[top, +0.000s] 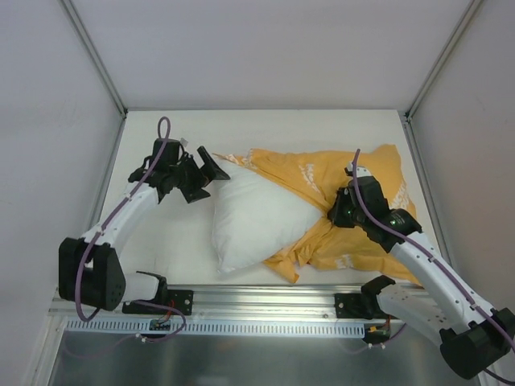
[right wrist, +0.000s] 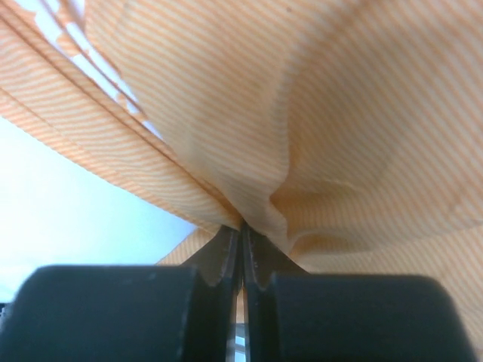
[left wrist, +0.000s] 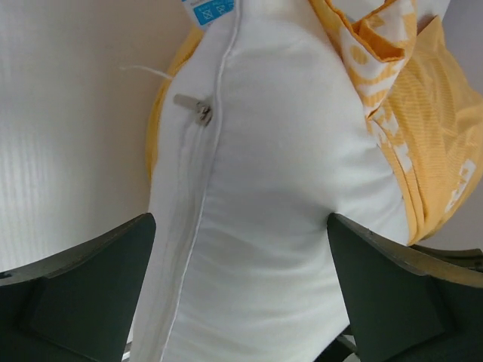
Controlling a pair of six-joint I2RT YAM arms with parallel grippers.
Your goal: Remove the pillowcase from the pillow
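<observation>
Both grippers are on the bedding, mid white table. Left gripper: jaws spread wide, one finger on each side of the plump white zippered pillow; can't tell if they touch it. Right gripper: clenched on a fold of the orange-yellow striped fabric pillowcase, which is bunched against the pillow's right side.

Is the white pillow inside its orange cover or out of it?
Mostly out: the pillow lies bare, the pillowcase bunched behind and beside it. Whether its far corner is tucked inside, cannot tell.
</observation>
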